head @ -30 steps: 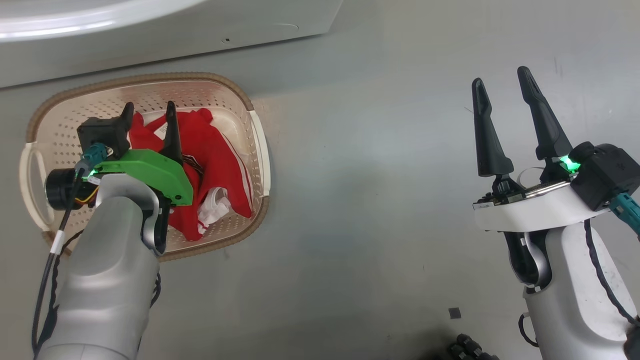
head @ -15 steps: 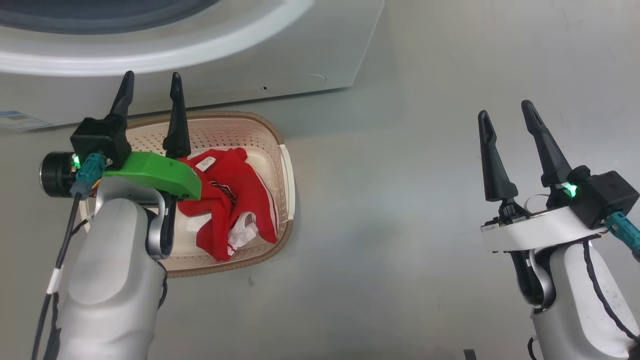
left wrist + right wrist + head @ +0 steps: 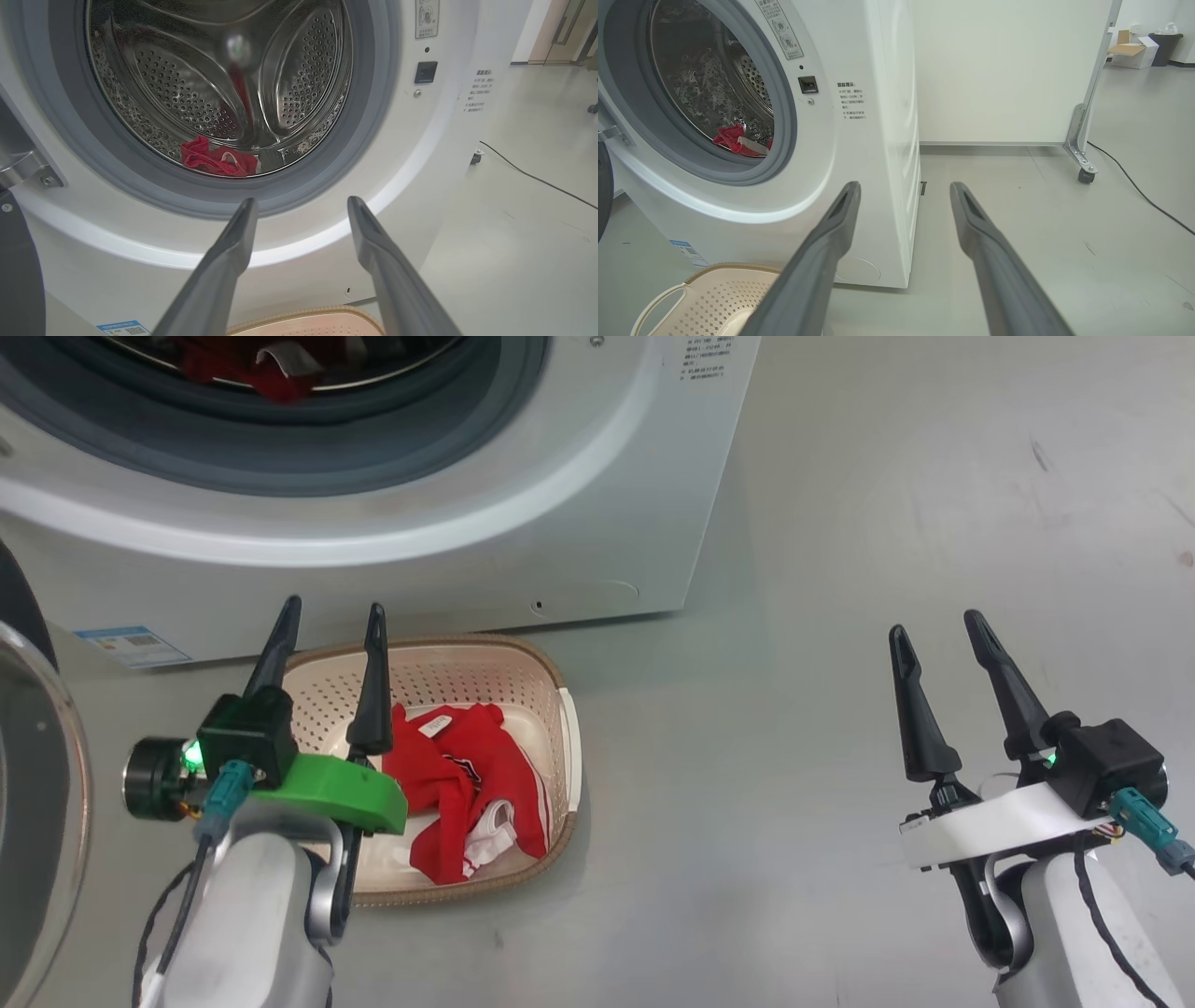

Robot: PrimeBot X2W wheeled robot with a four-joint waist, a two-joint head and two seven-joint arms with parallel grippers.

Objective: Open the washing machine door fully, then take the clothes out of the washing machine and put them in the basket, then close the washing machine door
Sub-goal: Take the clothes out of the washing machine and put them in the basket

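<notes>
The washing machine stands with its grey-rimmed opening uncovered. The washing machine door is swung out at the left edge. Some red and white clothes lie at the bottom of the steel drum. More red clothes lie in the cream basket on the floor in front of the machine. My left gripper is open and empty above the basket's back rim, pointing at the drum. My right gripper is open and empty over bare floor, well right of the basket.
Grey floor stretches to the right of the machine. A white partition on castors stands behind it. A black cable runs across the floor there. A cardboard box and a dark bin sit far back.
The head camera has tilted up, bringing the drum into view. My left gripper has risen from the clothes in the basket to above its back rim, still open. The right gripper has risen a little.
</notes>
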